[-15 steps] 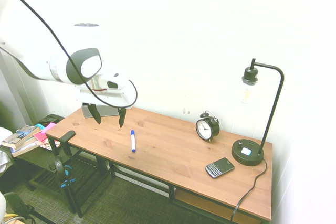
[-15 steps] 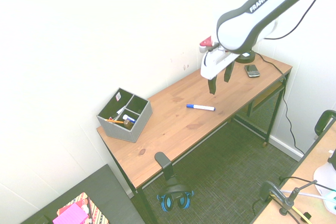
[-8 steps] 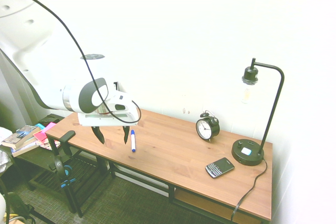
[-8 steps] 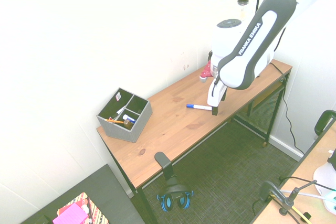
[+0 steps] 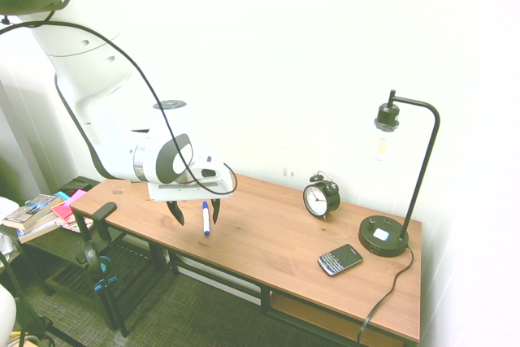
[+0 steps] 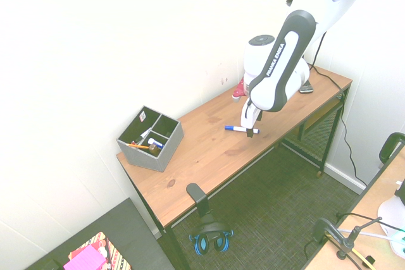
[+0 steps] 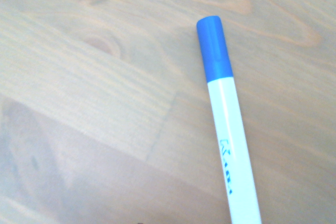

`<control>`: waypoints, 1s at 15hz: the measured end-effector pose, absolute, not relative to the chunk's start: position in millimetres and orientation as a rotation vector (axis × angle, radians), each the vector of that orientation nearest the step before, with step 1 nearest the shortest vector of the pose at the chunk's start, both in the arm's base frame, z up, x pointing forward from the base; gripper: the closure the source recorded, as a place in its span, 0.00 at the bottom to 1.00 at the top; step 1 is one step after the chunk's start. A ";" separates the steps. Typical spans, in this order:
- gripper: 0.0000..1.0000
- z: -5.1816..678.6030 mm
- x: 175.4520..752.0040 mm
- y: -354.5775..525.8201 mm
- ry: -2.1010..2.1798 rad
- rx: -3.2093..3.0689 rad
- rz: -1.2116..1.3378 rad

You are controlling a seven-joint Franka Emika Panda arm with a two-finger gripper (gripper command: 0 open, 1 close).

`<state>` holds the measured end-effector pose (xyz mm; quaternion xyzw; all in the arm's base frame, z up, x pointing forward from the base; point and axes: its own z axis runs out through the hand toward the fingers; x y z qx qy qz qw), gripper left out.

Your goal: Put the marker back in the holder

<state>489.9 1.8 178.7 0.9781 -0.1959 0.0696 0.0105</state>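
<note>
1. Marker [image 5: 205,219] lies flat on the wooden desk [image 5: 276,241], toward its front edge, not lifted. White barrel, blue cap; the wrist view shows the cap [image 7: 214,49] and blue print on the barrel.
2. Gripper [image 5: 195,211] points straight down over the marker, jaws spread wide. In the first exterior view one dark finger stands on each side of the barrel; nothing is grasped. Whether the fingertips touch the desk cannot be told.
3. Holder [image 6: 150,138], a grey box with dark compartments, sits at the far end of the desk, well apart from the marker. An orange stick and other pens stand in it.
4. Toward the other end: alarm clock [image 5: 321,197], black phone [image 5: 340,259], black desk lamp [image 5: 396,193].
5. Headphones [image 6: 211,239] hang from a black hook at the desk's front edge.
</note>
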 end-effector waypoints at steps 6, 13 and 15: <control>1.00 168.4 500.9 -1.9 -0.560 3.061 0.201; 1.00 156.7 510.1 -6.4 -0.569 3.052 0.175; 1.00 156.5 509.9 -8.5 -0.578 3.052 0.169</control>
